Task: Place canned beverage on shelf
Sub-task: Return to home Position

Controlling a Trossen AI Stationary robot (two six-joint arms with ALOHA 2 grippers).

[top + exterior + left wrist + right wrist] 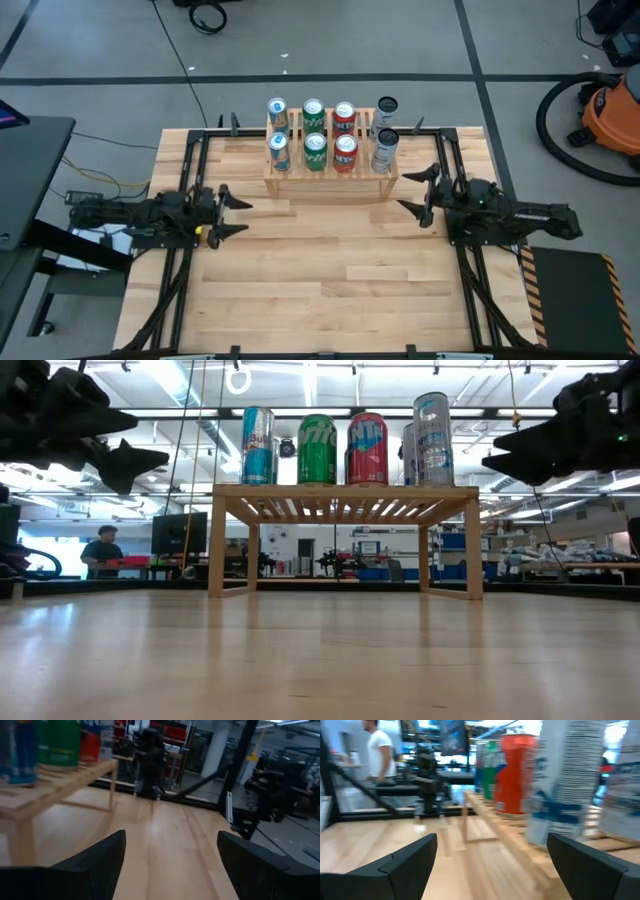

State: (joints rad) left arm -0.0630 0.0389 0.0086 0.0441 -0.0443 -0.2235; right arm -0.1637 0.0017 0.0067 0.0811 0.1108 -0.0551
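Left gripper: 9 o'clock, jaws spread, empty.
Right gripper: 3 o'clock, likewise.
Shelf: 12 o'clock, held eight cans.

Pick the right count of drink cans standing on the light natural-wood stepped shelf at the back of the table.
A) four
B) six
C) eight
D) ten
C: the high view shows two rows of four on the light natural-wood stepped shelf, a pair each of blue cans, green cans, red cans and white cans. The left gripper and the right gripper wait open in front of it, one to either side.
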